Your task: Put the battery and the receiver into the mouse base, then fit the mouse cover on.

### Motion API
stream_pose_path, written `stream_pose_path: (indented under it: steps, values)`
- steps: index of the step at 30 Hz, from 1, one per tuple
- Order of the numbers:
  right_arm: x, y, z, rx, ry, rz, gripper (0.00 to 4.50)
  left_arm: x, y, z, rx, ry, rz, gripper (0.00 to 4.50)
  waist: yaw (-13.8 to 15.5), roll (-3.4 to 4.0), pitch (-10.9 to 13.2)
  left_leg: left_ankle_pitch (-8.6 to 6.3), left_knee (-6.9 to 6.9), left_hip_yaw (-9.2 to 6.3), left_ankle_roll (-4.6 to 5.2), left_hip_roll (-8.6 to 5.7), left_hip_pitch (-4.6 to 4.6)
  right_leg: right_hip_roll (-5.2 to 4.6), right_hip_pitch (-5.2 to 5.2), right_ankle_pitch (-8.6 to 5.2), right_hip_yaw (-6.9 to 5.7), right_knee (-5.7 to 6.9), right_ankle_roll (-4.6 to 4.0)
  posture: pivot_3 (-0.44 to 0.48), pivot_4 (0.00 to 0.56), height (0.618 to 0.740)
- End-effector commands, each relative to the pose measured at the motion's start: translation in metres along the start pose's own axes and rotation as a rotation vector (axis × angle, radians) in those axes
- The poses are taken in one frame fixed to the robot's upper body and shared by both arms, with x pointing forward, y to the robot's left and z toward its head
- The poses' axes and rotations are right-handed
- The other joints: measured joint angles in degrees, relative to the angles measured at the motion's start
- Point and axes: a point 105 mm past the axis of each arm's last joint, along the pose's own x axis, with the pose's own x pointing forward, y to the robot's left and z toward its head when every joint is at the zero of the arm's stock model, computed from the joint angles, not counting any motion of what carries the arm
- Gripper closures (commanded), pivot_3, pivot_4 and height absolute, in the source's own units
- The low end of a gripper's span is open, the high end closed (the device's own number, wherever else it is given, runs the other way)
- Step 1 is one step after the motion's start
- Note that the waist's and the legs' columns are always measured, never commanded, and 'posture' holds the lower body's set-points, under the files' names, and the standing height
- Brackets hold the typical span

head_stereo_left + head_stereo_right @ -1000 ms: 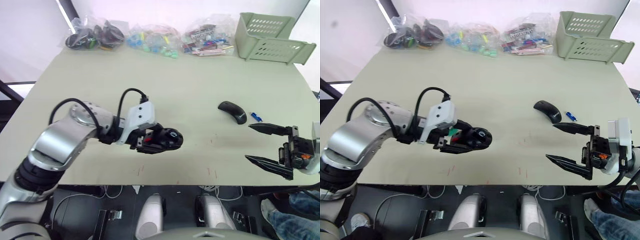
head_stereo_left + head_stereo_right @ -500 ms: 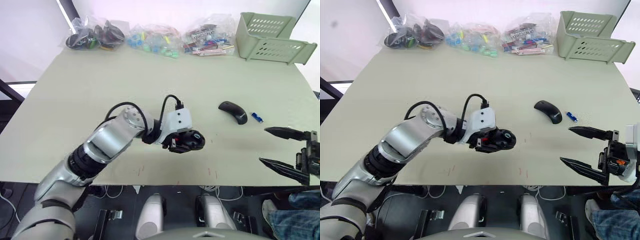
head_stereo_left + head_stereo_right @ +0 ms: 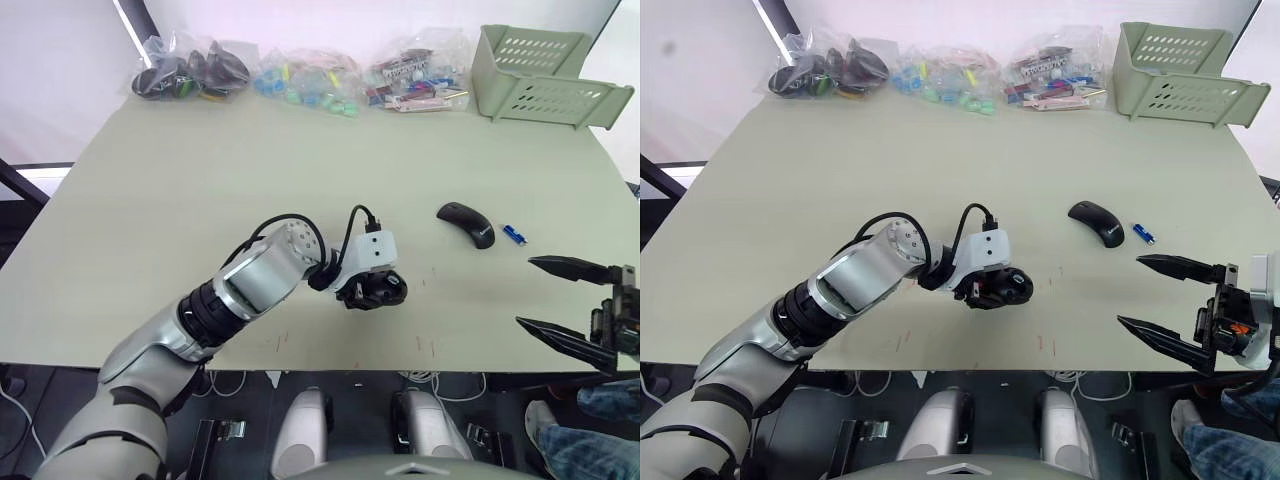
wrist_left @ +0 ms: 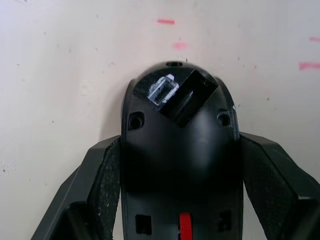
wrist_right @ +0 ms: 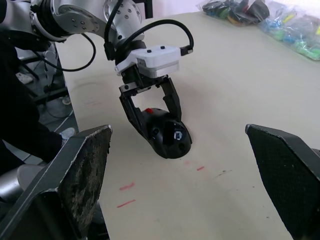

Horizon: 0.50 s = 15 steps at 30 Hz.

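Left pincer [image 3: 372, 291] pinching the mouse base [image 3: 998, 287] by its flanks, low over the near middle of the bench [image 3: 200, 190]. Right pincer [image 3: 1168, 305] spread wide, empty, at the near right edge. Mouse cover [image 3: 466, 222] and battery [image 3: 513, 234] lying just beside each other, well apart from the base. Risk, probably: base rolling or slipping from so narrow a side grip, spilling its contents. Left wrist view reveals a silvery nub, likely the receiver [image 4: 161, 91], in the recess; head views show it as a small pale spot.
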Motion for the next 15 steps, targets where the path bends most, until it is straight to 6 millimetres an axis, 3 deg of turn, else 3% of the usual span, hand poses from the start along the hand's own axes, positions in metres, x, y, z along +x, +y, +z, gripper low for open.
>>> stream_pose_path:
  steps: [1,15]
  values:
    - [0.0015,0.0027,0.0070,-0.032,-0.017,0.005,0.00,0.0002,-0.0011,-0.0028,0.005,0.023,0.003,1.56,0.0,0.00,0.0,0.00,0.00,0.00,0.00,0.00,0.00,0.00,0.00,0.00,0.00,0.00,0.00,0.000,0.150,0.740]
    - [0.0056,-0.0051,0.0075,-0.036,-0.013,-0.030,0.00,0.0040,-0.0031,-0.0052,-0.001,0.033,-0.002,1.56,0.0,0.02,0.0,0.00,0.01,-0.01,0.00,-0.01,0.03,0.00,0.03,0.00,0.01,0.02,0.00,0.000,0.150,0.740]
